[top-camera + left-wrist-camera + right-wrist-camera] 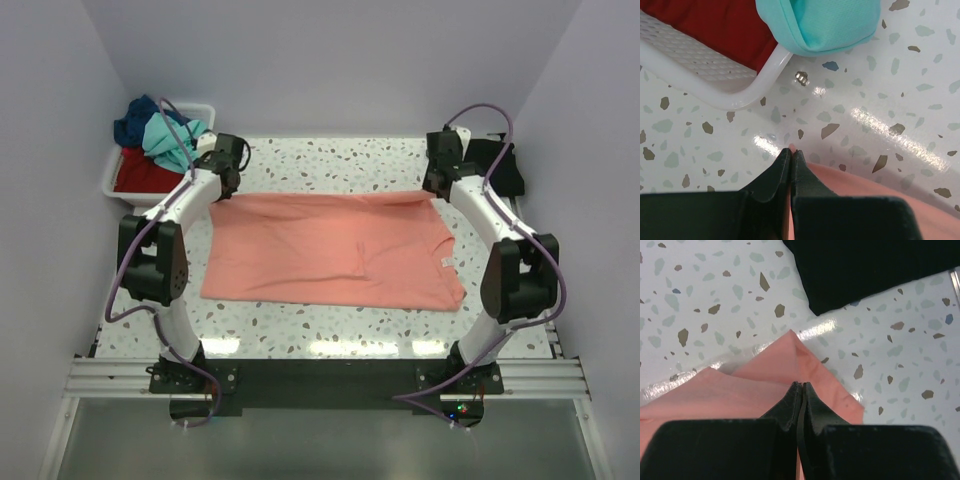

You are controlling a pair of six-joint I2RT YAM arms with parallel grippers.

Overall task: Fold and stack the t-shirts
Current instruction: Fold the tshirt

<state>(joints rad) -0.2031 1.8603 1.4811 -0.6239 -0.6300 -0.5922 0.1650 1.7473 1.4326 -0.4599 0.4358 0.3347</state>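
- Left gripper (791, 154) pinches the salmon-pink t-shirt (320, 255) at its 10 o'clock corner.
- Right gripper (801, 388) pinches its 2 o'clock corner.
- Black t-shirt (503, 165) lies at 2 o'clock.

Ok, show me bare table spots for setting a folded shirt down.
Free: the far strip of table beyond the salmon-pink shirt, between left pincer and right pincer; another strip along its near edge. Crowded: white bin far left, black shirt far right.
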